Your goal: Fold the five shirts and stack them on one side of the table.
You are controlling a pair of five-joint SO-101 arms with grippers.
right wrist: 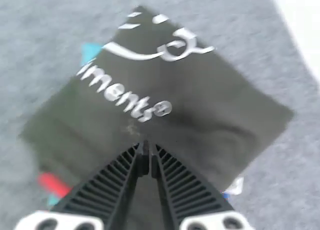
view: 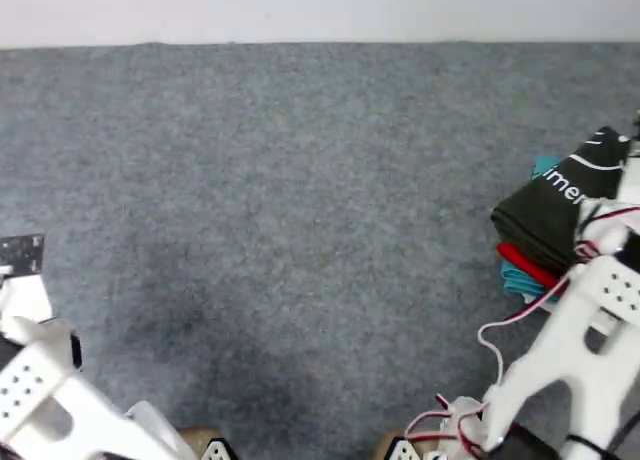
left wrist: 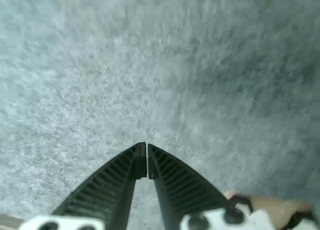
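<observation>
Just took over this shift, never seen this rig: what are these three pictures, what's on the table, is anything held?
Two small white robot arms work at a table of grey felt. The high view is a fixed camera looking down: left arm at one side, right arm at the other, by a stack of folded shirts. The other pictures come from a camera on each wrist. The left gripper is shut over bare felt, holding nothing. The right gripper is shut over the black shirt topping the stack; it holds nothing either.
</observation>
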